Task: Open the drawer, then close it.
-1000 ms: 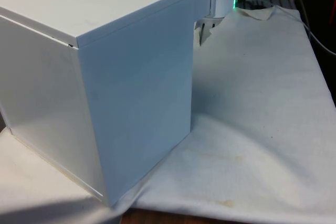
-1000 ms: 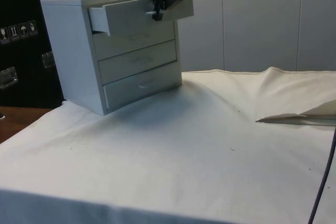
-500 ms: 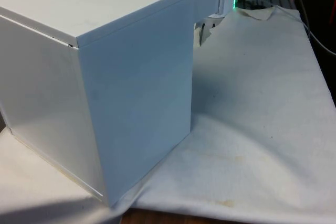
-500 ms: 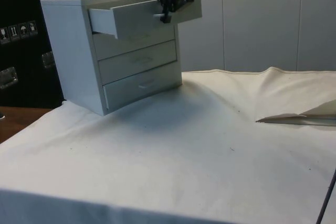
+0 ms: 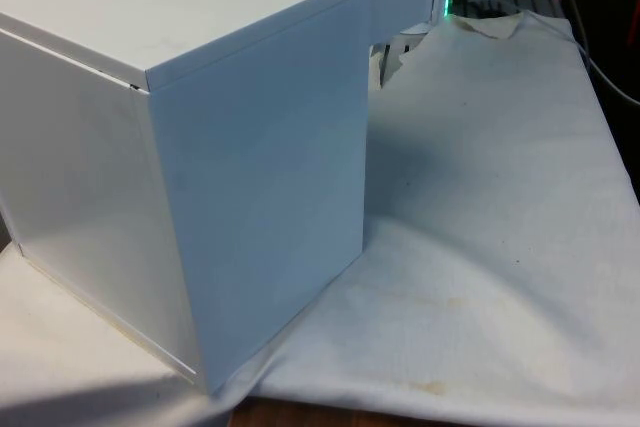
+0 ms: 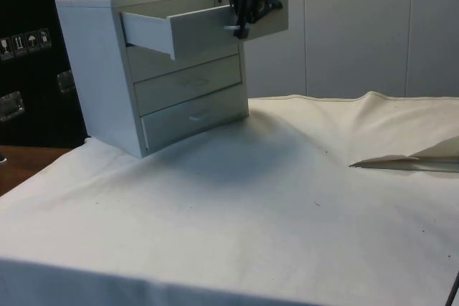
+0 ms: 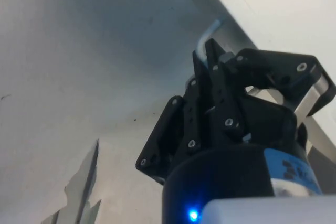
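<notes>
Top drawer (image 6: 204,28) of white wooden chest (image 6: 115,69), upper left of side view, pulled further out than a second ago. Black two-finger gripper (image 6: 244,25) clamped on its handle (image 7: 206,36). Opening nearly done; releasing the handle next.

Smooth, matt white painted board on the chest of drawers (image 5: 200,147) and its top drawer (image 6: 208,26) — faint sheen on the panels. Off-white woven cloth (image 6: 272,206), matt, creased and lightly stained, over the bench. Black plastic-looking end effector (image 6: 242,23) — slim handle (image 7: 206,36) of pale metal.
</notes>
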`<act>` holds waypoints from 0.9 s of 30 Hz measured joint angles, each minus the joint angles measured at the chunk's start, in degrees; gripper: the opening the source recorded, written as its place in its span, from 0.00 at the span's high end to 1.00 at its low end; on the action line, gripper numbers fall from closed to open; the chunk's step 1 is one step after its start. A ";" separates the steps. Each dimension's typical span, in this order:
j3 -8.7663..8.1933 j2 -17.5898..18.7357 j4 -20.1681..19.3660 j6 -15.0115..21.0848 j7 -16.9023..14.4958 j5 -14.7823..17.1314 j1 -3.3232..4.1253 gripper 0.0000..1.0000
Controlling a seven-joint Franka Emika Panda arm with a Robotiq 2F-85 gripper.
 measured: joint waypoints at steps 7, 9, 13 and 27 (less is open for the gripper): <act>-0.06 -1.20 -1.43 0.63 0.92 -1.43 -0.29 1.00; -0.06 -1.49 -1.60 0.86 1.20 -1.78 -0.29 1.00; -0.06 -1.49 -1.66 1.03 1.32 -1.83 -0.29 1.00; 0.29 -1.49 -1.89 1.03 1.66 -1.78 -0.06 0.33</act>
